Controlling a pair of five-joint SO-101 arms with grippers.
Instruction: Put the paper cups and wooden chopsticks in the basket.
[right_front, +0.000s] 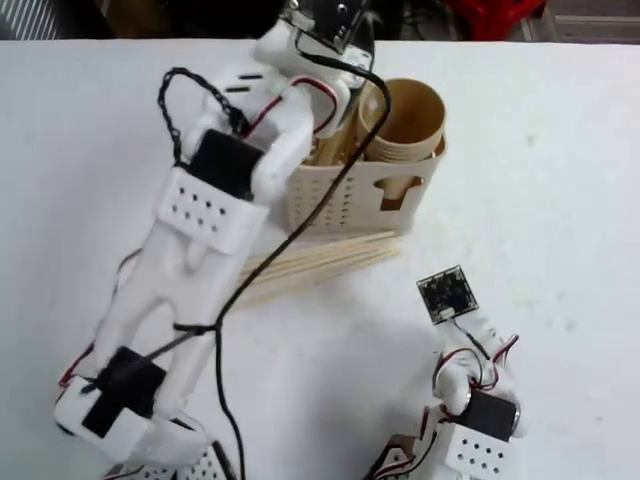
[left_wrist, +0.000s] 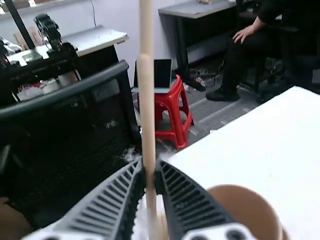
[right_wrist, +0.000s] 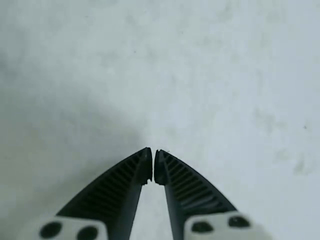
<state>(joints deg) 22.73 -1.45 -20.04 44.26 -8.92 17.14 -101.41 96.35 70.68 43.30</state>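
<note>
In the left wrist view my left gripper (left_wrist: 148, 167) is shut on a wooden chopstick (left_wrist: 146, 90) that stands upright between its fingers, just left of a brown paper cup (left_wrist: 240, 205). From above, the left arm (right_front: 215, 230) stretches over the cream basket (right_front: 345, 205), which holds stacked paper cups (right_front: 405, 120) and some chopsticks. A bundle of chopsticks (right_front: 320, 262) lies flat on the table against the basket's near side. My right gripper (right_wrist: 152, 165) is shut on nothing, pointing down at bare table; its arm (right_front: 470, 400) sits at the near right.
The white table (right_front: 540, 200) is bare to the right of the basket and in front of the right arm. A black cable (right_front: 225, 330) hangs along the left arm. Beyond the table's far edge stand a red stool (left_wrist: 170, 112) and dark desks.
</note>
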